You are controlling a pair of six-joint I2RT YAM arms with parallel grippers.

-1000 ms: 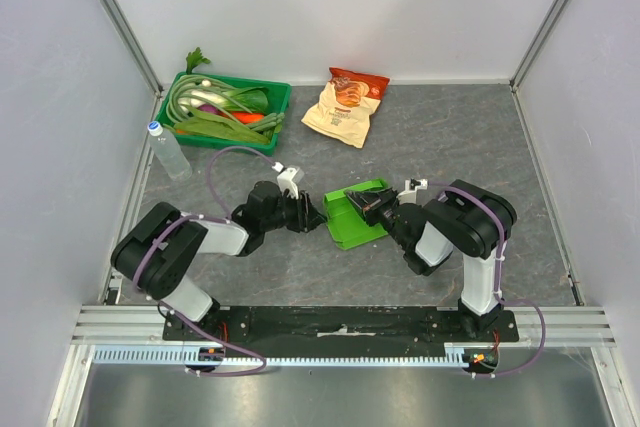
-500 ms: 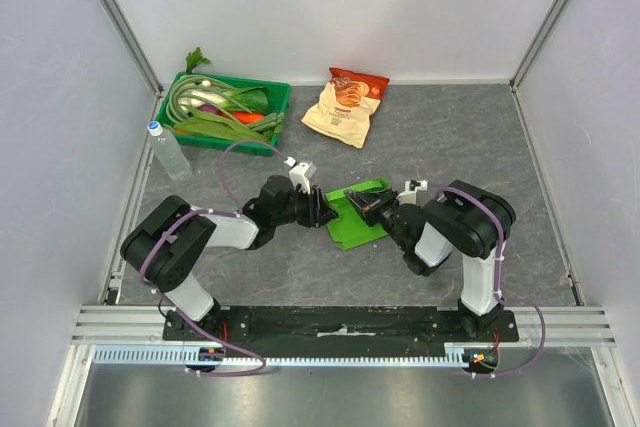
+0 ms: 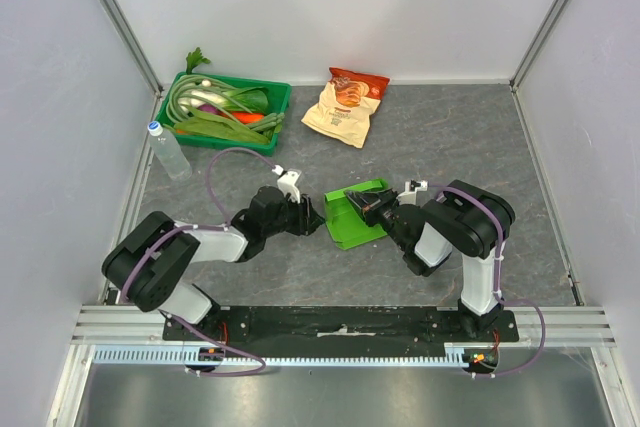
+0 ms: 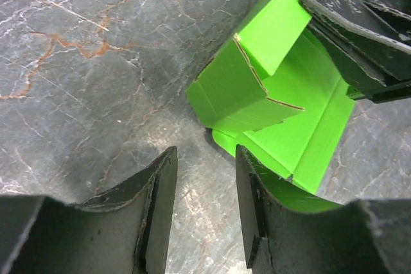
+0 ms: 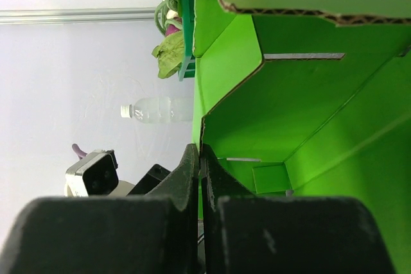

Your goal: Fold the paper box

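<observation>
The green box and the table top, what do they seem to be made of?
Box: thin corrugated cardboard, matte lime green; its cut edges show brown fluting. Table top: dark grey, veined like stone with a slight sheen; possibly only a printed laminate.

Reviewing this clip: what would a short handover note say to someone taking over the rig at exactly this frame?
Left gripper: jaws apart, nothing between them, low over the table right beside the left edge of the paper box.
Right gripper: shut on the edge of one box panel.
Box: mid-table between the two arms, lying open with its inside showing.
Done: panels are creased and partly raised, and one flap on the left side is bent up.
Left: the box is not closed, so the remaining walls and flaps have to be brought up and tucked, probably with the left gripper working the flap in front of it.
</observation>
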